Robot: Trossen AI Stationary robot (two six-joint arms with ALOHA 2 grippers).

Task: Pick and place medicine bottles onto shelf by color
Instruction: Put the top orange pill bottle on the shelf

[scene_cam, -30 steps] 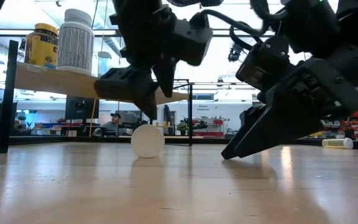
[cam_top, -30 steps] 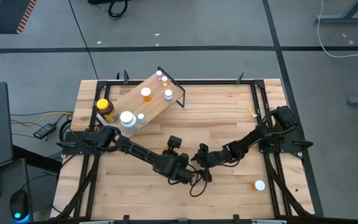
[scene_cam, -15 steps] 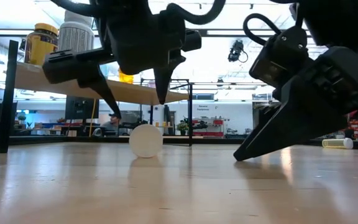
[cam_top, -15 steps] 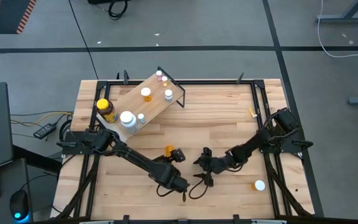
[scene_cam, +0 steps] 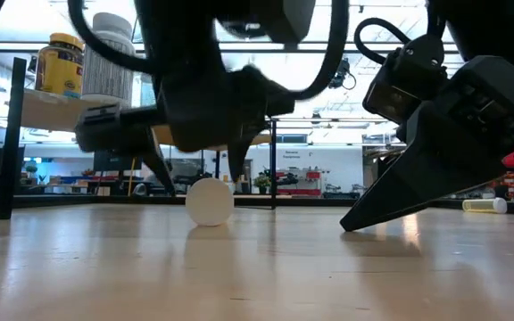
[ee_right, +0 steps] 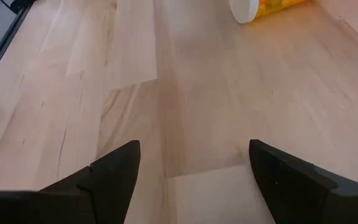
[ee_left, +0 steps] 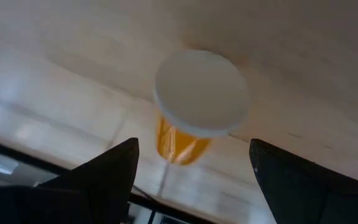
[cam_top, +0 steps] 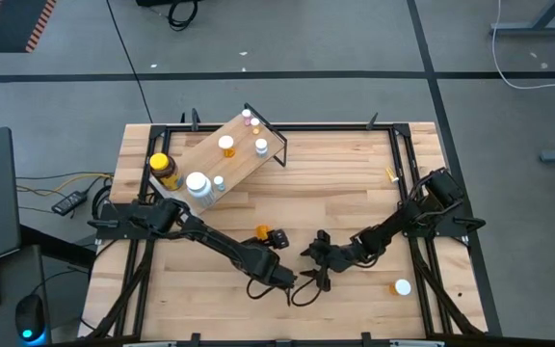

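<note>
Medicine bottles mostly stand sorted on the plywood shelf (cam_top: 222, 154) at the far left of the table (cam_top: 355, 169), among them an amber jar with a yellow lid (cam_top: 163, 170) and a larger white-capped bottle (cam_top: 198, 184) at its near-left end. An orange vial with a white cap (cam_top: 262, 233) lies on its side on the bare wood near the table's middle. The left gripper (cam_top: 258, 237) hangs just to the near side of it, fingers spread wide and holding nothing; the left wrist view looks straight at the vial's white cap between the two dark fingers (ee_left: 107, 171). The right gripper (cam_top: 318, 277) waits close by on the right, its fingers (ee_right: 114, 165) also apart and empty over open wood. Another white-capped bottle (cam_top: 402, 287) rests well off at the near right.

The step in hand appears to be the approach to the fallen vial. The next move likely calls for bringing the open left fingers around its body, closing squarely so that it cannot roll, then carrying it to the orange group on the shelf.
</note>
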